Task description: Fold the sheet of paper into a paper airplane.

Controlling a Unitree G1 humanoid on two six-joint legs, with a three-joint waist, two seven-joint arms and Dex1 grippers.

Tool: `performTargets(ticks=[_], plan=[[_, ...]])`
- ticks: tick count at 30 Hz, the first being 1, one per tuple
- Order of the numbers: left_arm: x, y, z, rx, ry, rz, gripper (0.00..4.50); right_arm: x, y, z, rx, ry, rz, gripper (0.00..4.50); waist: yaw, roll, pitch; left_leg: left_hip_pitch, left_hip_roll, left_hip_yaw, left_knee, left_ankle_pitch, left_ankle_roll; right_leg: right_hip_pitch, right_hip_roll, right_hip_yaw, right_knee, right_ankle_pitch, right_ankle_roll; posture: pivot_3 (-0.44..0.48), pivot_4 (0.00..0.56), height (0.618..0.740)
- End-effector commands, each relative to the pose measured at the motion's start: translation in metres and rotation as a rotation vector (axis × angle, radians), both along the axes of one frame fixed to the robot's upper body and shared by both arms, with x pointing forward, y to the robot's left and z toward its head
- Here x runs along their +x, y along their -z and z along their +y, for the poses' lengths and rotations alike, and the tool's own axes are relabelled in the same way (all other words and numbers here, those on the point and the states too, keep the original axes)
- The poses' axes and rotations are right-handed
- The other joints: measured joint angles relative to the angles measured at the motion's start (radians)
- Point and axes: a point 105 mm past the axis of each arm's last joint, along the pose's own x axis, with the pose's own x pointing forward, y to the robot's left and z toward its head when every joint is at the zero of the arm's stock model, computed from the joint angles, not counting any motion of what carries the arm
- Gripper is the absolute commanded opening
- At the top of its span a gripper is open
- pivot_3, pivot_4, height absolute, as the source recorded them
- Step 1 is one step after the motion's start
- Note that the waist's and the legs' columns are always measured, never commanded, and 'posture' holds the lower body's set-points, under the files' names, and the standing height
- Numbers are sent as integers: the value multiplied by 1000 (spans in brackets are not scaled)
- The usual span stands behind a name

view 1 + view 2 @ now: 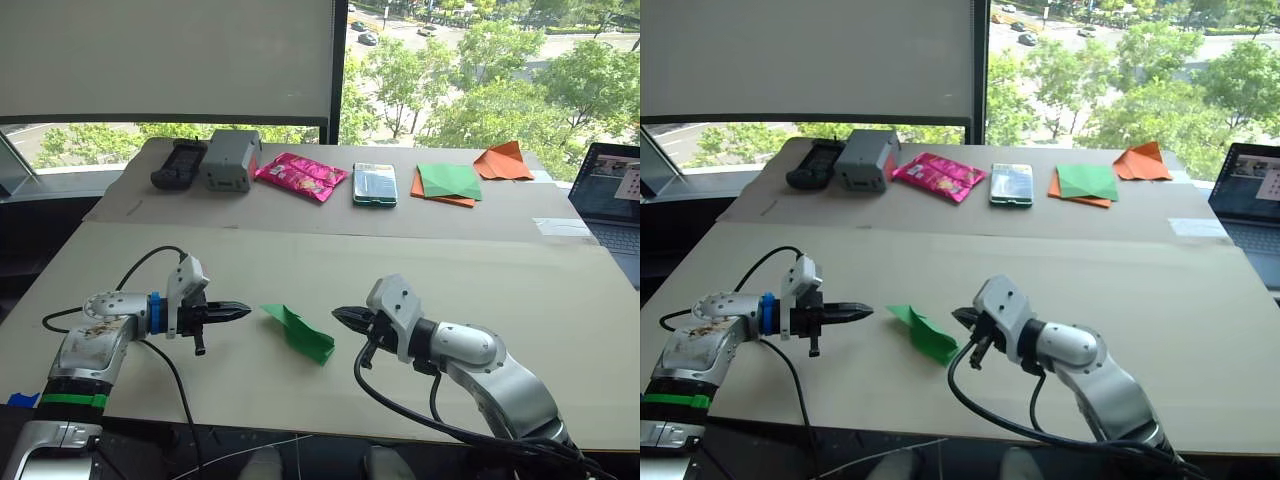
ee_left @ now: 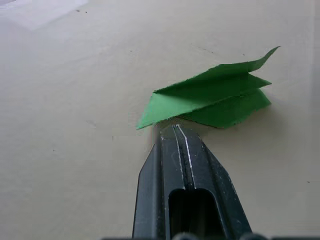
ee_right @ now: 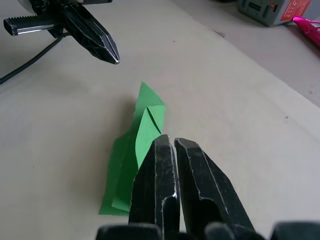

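Note:
The sheet of paper (image 1: 300,330) is bright green and folded into a pointed wedge with a raised flap. It lies on the beige table (image 1: 500,290) between my two grippers. My left gripper (image 1: 243,313) is shut, its tip just short of the paper's pointed end (image 2: 150,120). My right gripper (image 1: 337,314) is also shut and empty, with its tip close above the wedge's wider end (image 3: 120,195). In the right wrist view, the left gripper (image 3: 112,55) points at the paper's far tip. Neither gripper holds the paper.
Along the far table stand a black device (image 1: 178,163), a grey box (image 1: 230,160), a pink packet (image 1: 302,176), a small glossy pack (image 1: 374,184), a green-and-orange pair of sheets (image 1: 447,183) and an orange paper plane (image 1: 503,161). A laptop (image 1: 610,190) sits at the right edge.

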Motion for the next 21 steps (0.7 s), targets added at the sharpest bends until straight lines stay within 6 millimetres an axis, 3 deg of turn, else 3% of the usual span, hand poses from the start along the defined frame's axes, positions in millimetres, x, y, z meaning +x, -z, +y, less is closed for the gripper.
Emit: performTargets(ticks=[1, 4, 9, 15, 21], plan=[[-14, -12, -1, -43, -35, -22, 0, -15, -7, -1, 23, -41, -59, 1605, 7, -1, 2, 0, 0, 1, 0, 0, 0, 0, 0, 0, 0, 0, 0, 0, 150, 736], [-21, -14, 0, -63, -76, -26, 768, -26, -2, -2, -5, -83, -77, 2620, 17, -2, 7, -1, 0, 1, 0, -2, -4, -2, -1, 0, 0, 0, 0, 0, 150, 736], [-28, -15, -3, -94, -91, 0, 2492, -30, -4, 6, 23, -142, -101, 4382, 15, -1, 9, -2, 0, 3, 0, -3, -5, -3, -5, -1, -5, -1, -1, 0, 150, 736], [-30, -11, -2, -67, -92, 7, 4455, -41, 1, 17, 60, -253, -24, 4500, 18, -1, 10, -3, -1, 5, 1, -3, -5, -2, -6, -1, -9, 0, 0, 0, 150, 736], [-33, -6, -3, -26, -79, 26, 4455, -43, 7, 31, 100, -328, 34, 4500, 18, -2, 9, -1, 2, 5, 0, -3, -4, -2, -2, -1, -7, 4, 0, 0, 150, 736]])
